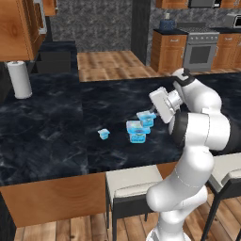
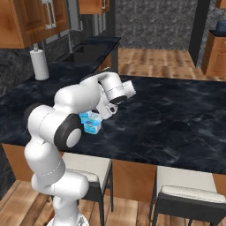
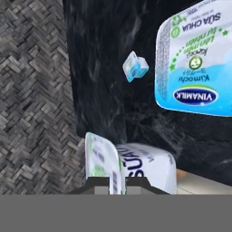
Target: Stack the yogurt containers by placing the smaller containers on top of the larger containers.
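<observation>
the white arm reaches out over the black marble counter (image 1: 47, 132), and its gripper (image 1: 151, 113) hangs low above the stone with its jaws drawn nearly together on the white rim of the medium yogurt tub (image 1: 146, 118). in the hand view that tub (image 3: 131, 167) sits right at the fingertips, pinched by its rim edge and turned on its side to the camera, its label partly readable. the medium tub is lifted clear of the counter and rides just behind and slightly above the widest yogurt tub (image 1: 137, 131), which stands upright on the stone near the front edge; whether the two touch cannot be told. from the right base view the widest tub (image 2: 92, 126) shows below the forearm, with the medium tub (image 2: 86, 116) tucked close against the wrist. in the hand view the lid of the widest tub (image 3: 195, 63) faces the camera, pale blue with a printed brand mark. the tiny yogurt tub (image 1: 104, 133) stands alone on the counter, apart from the other two on the side toward the paper towel roll (image 1: 19, 79), and appears small in the hand view (image 3: 135, 66). the roll stands upright at the far corner of the counter. two stools (image 1: 132, 183) are pushed in under the counter's front edge.
</observation>
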Controlling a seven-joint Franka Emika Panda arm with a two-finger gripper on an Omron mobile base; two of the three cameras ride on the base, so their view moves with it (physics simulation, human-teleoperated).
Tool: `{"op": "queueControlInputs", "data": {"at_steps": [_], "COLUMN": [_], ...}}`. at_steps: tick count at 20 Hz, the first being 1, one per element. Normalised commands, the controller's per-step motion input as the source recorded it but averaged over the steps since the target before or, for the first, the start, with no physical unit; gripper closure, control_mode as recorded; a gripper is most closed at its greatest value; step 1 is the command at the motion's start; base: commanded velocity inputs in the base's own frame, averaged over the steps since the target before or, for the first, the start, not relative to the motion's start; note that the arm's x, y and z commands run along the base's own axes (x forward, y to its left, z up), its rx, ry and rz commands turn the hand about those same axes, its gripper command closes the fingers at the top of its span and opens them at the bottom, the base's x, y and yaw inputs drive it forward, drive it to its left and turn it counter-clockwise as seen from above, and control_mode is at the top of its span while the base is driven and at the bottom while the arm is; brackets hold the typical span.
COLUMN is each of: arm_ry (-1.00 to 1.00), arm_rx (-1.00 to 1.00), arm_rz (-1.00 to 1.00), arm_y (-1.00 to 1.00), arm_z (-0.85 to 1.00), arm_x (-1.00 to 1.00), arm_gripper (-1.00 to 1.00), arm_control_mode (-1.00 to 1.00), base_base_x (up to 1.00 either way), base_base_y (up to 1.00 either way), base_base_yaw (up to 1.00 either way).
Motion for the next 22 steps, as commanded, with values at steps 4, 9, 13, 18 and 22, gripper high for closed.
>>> {"op": "queueControlInputs", "data": {"at_steps": [4,9,13,18,22], "arm_ry": [0.00,0.00,0.00,0.00,0.00], "arm_rx": [0.05,0.06,0.03,0.00,0.00], "arm_rz": [-0.01,-0.02,-0.02,-0.01,0.00], "arm_y": [0.00,0.00,0.00,0.00,-0.01], "arm_z": [-0.10,-0.07,-0.05,-0.11,-0.10], "arm_x": [0.00,0.00,0.01,0.09,0.05], "arm_gripper": [1.00,1.00,1.00,1.00,1.00], "arm_control_mode": [-1.00,-1.00,-1.00,-1.00,-1.00], "base_base_x": [0.00,0.00,0.00,0.00,0.00], "base_base_y": [0.00,0.00,0.00,0.00,0.00], "base_base_yaw": [0.00,0.00,0.00,0.00,0.00]}}
